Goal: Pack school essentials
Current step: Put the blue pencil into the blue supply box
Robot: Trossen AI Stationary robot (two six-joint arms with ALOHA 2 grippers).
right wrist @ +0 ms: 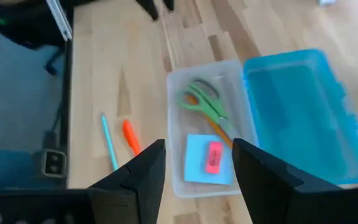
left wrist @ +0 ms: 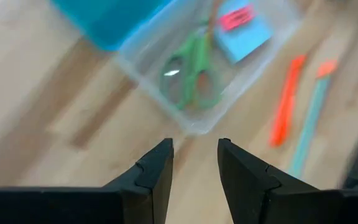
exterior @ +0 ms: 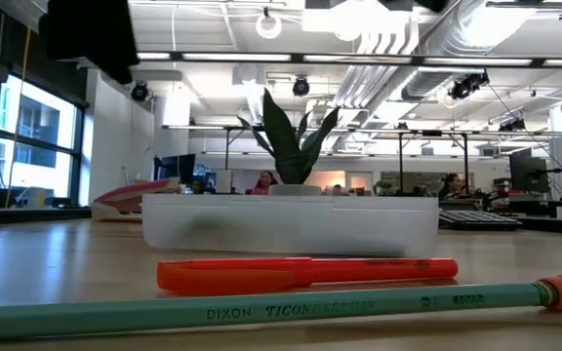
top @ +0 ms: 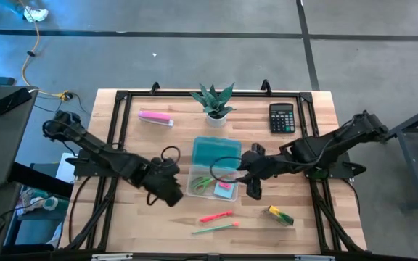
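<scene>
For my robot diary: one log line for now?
clear plastic box: green-handled scissors, blue note pad inside | orange pen, green pencil: on table | both grippers open

Two dark, near-black arms are seen from above, the left arm (top: 100, 156) and the right arm (top: 325, 148), each built of chunky jointed segments, and thin black cables are looped beside the wrists. Each arm is ended by a bulky black gripper, the left gripper (left wrist: 194, 163) and the right gripper (right wrist: 196, 163), fitted with two matte fingers. The fingers (left wrist: 157, 171) are shaped as angular wedges (stepped along their inner edges) and taper to blunt tips.
</scene>
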